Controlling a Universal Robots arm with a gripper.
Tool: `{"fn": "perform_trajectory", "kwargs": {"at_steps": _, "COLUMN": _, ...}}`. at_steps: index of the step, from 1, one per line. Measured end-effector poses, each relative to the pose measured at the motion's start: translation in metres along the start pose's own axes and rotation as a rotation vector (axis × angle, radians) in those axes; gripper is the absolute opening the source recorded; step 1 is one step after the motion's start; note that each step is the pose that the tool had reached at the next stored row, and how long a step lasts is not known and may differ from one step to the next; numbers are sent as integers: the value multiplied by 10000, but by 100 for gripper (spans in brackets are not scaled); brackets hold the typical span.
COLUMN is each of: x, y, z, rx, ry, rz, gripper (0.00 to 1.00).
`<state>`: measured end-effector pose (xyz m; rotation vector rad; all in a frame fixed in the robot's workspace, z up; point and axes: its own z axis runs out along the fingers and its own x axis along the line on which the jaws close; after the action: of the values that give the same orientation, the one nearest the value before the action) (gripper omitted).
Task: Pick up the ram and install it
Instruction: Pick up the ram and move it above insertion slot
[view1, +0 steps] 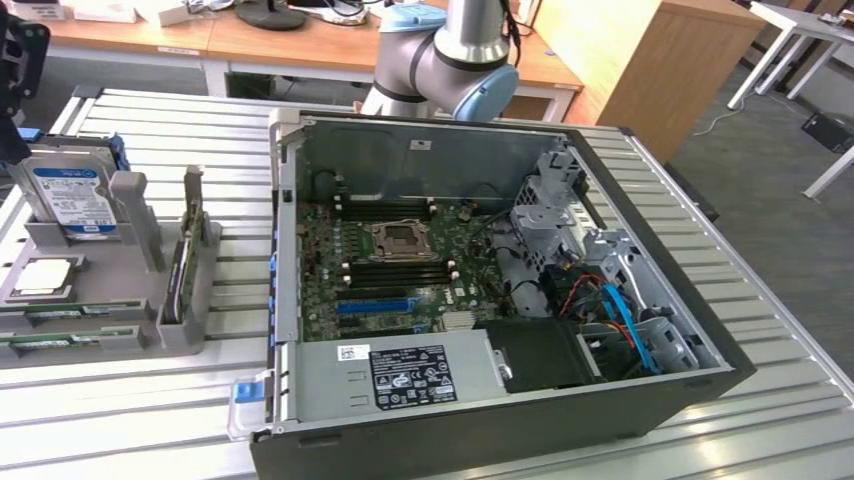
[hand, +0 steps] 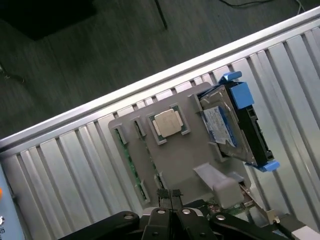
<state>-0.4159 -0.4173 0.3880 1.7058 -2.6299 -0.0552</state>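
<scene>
Slatted metal bench (view1: 134, 400), open computer case (view1: 467, 450) at frame centre; wooden desks (view1: 307, 45) along top. End effector (hand: 171, 192) pressed together, empty, at grey holder (hand: 180, 160) edge.

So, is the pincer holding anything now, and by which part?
Nothing is held. The pincer is shut and empty, near the grey holder with the ram.

An open computer case (view1: 400, 150) sits beside a grey holder (view1: 127, 195) carrying a hard drive (view1: 70, 198).
</scene>
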Motion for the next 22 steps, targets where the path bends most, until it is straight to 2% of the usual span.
{"fn": "perform_trajectory", "kwargs": {"at_steps": 19, "x": 0, "y": 0, "z": 8, "rx": -16, "ry": 189, "rz": -3443, "gripper": 11}}
{"fn": "perform_trajectory", "kwargs": {"at_steps": 22, "x": 1, "y": 0, "z": 8, "rx": -16, "ry": 208, "rz": -3610, "gripper": 11}}
